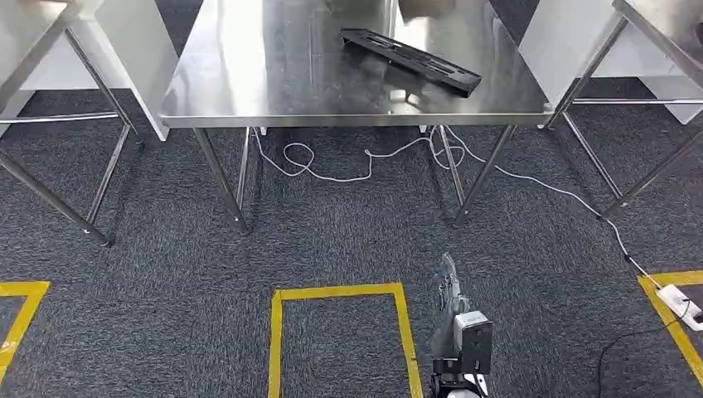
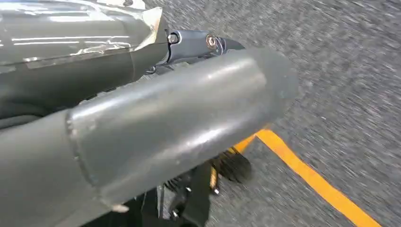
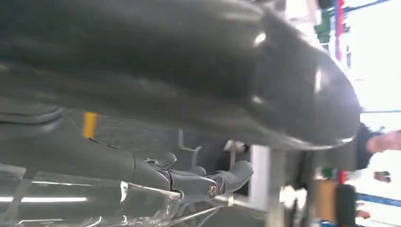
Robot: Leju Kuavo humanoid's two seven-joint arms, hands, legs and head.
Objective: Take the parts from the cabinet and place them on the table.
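Right hand (image 1: 454,311) low at frame bottom, fingers loosely extended, holding nothing; left hand (image 2: 156,127) likewise empty above carpet. One black part (image 1: 410,60) lying atop the middle table (image 1: 249,91), upper centre; three tables counted.

part (image 1: 412,60) lies on table (image 1: 249,91)

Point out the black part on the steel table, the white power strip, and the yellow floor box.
black part (image 1: 410,60), head view, middle of its slotted top.
white power strip (image 1: 680,303), head view, middle of its body.
yellow floor box (image 1: 338,291), head view, its far edge.
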